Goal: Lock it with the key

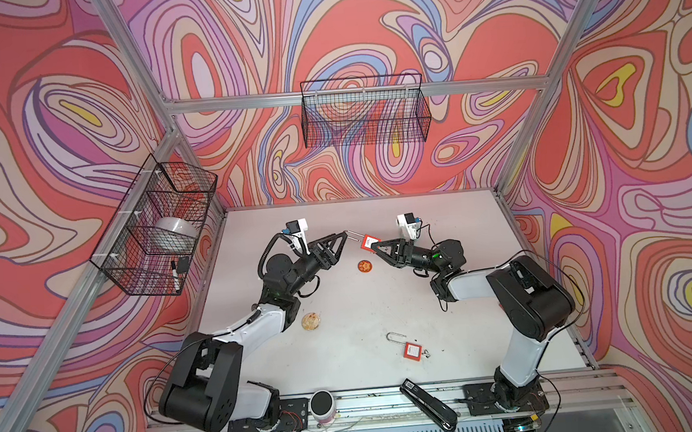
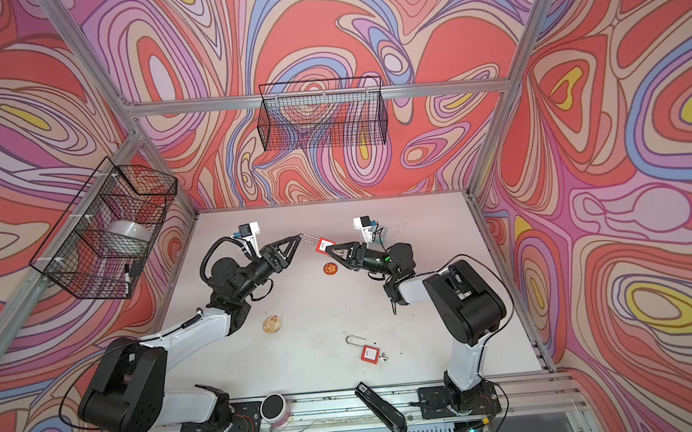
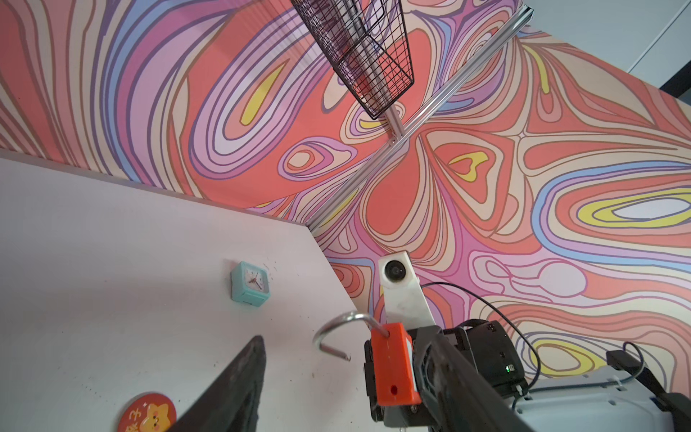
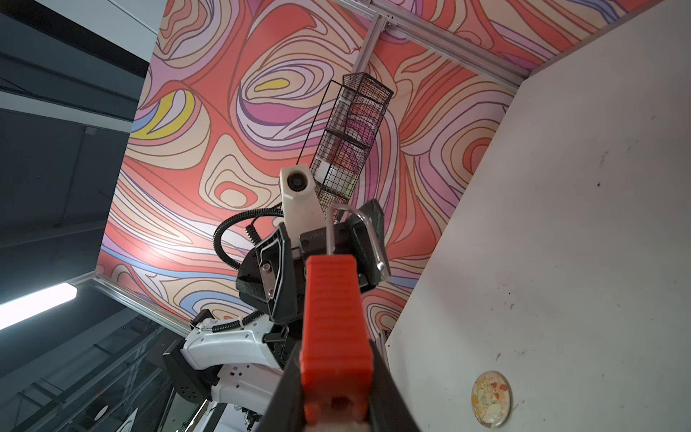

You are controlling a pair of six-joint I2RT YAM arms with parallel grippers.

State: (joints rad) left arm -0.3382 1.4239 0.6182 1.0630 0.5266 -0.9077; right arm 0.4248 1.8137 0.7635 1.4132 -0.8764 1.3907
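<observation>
A red padlock hangs in the air above the back middle of the table, with my right gripper shut on its ribbed body. Its silver shackle is swung open, and the free end is out of the body. My left gripper stands open with its fingers on either side of the shackle, not touching it. No key shows in this padlock. A second red padlock lies near the table's front with a small key at its base.
A red round badge lies below the grippers, a teal clock behind the right arm and a glassy disc by the left arm. A black stapler and a round cup sit at the front rail. Wire baskets hang on the walls.
</observation>
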